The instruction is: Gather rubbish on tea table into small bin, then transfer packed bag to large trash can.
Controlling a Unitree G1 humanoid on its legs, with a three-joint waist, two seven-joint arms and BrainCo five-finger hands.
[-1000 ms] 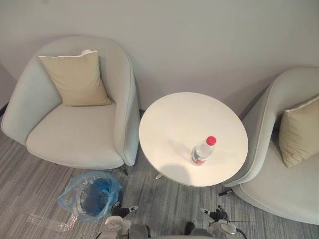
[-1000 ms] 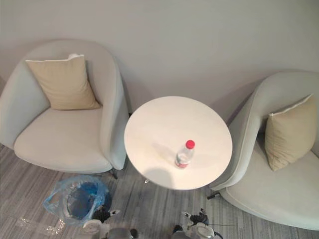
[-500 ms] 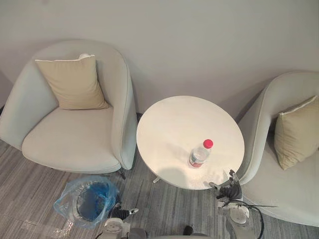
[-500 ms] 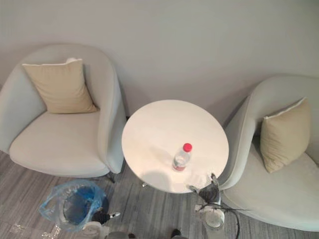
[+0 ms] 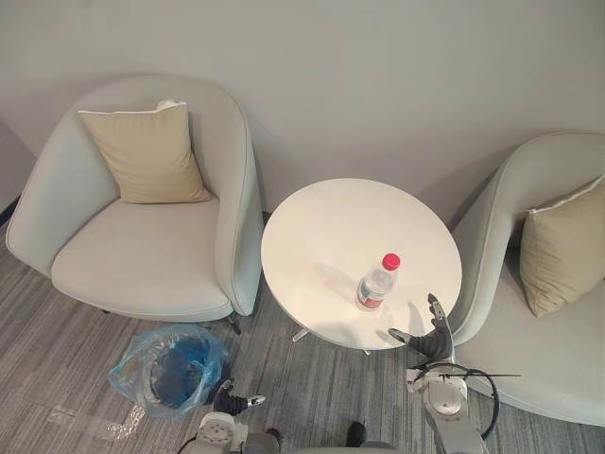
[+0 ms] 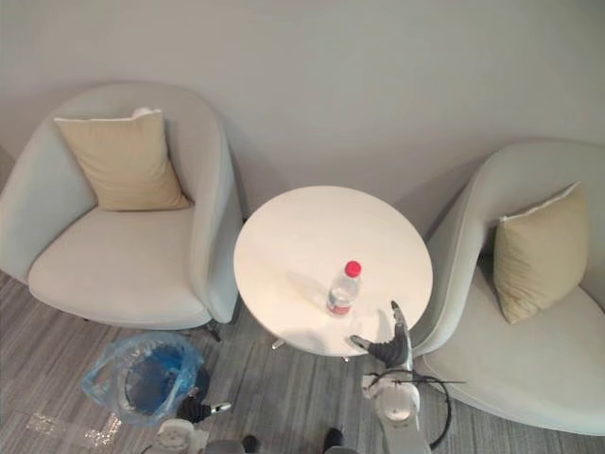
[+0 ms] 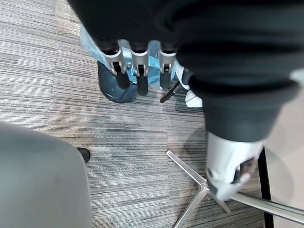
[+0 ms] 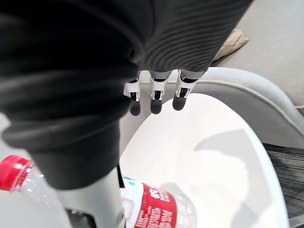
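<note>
1. A clear plastic bottle with a red cap (image 5: 378,282) stands upright on the round white tea table (image 5: 321,236), a little in front of its middle
2. The right hand (image 5: 430,339) hovers just beside the bottle, fingers straight, thumb spread, holding nothing
3. The left hand (image 5: 230,402) hangs near the blue-bagged small bin (image 5: 170,369) on the floor, fingers relaxed, empty
</note>
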